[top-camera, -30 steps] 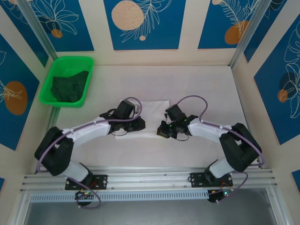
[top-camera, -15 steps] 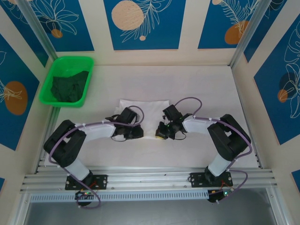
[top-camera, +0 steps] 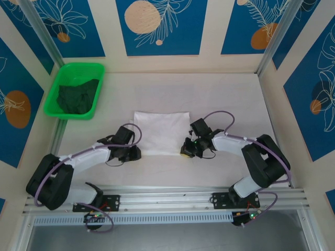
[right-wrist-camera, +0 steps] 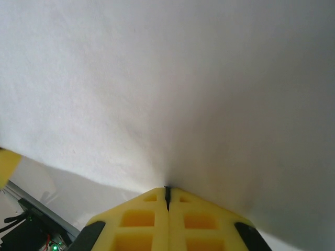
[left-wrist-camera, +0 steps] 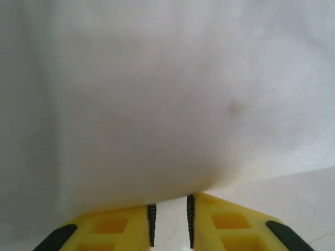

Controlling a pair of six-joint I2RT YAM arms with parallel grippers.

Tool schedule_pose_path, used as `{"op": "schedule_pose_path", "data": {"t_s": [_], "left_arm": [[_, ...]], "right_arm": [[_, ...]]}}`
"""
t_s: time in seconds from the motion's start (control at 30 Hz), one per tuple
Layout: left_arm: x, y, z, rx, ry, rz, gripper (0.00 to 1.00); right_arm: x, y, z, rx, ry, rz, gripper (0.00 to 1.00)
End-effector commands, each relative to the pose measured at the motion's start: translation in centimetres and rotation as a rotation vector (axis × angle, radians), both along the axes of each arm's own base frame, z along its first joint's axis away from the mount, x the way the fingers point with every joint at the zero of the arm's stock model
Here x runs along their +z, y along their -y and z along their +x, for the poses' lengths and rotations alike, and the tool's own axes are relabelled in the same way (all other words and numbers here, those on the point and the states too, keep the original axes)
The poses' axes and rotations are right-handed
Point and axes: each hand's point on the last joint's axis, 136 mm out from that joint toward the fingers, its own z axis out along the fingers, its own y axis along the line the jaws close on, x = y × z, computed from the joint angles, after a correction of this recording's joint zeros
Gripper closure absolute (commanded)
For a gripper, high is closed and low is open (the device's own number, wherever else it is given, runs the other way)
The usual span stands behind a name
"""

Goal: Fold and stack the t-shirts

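right jaws are clamped on the near edge of the folded white t-shirt (top-camera: 161, 132). left jaws stand slightly apart, the shirt just ahead of them. a one-sided pull could drag the fold askew.

Cream walls (top-camera: 104, 31) with blue leaf-print panels (top-camera: 178, 31), pale tabletop (top-camera: 230, 99), aluminium rail (top-camera: 167, 198) at near edge

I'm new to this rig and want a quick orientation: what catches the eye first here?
A white t-shirt lies folded into a rectangle mid-table, between the two arms. The right gripper is pinched shut on its near right edge, while the left gripper sits at its near left edge with jaws slightly apart. At the far left, a bright green tray holds a crumpled dark green t-shirt.
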Motion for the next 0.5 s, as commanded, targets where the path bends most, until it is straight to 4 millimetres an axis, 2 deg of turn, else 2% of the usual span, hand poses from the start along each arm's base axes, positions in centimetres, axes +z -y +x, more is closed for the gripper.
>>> {"op": "schedule_pose_path", "data": {"t_s": [0.0,0.13,0.23,0.33,0.47], "left_arm": [[3.4,-0.8,0.7,-0.005,0.077,0.013,0.73],[9.0,0.6,4.1,0.013,0.221,-0.051,0.7],[11.0,2.1,7.4,0.016,0.264,-0.077,0.71],[11.1,3.0,11.3,0.024,0.276,-0.06,0.73],[9.4,2.0,16.9,0.082,0.262,-0.058,0.75]], "right_arm": [[2.1,1.2,-0.1,0.002,0.05,-0.013,0.97],[5.2,1.8,3.0,-0.044,0.142,-0.033,0.88],[6.5,1.5,6.3,-0.061,0.162,-0.018,0.88],[6.5,1.0,9.8,-0.057,0.137,-0.022,0.9],[5.7,0.9,14.0,-0.067,0.131,-0.032,0.9]]}}
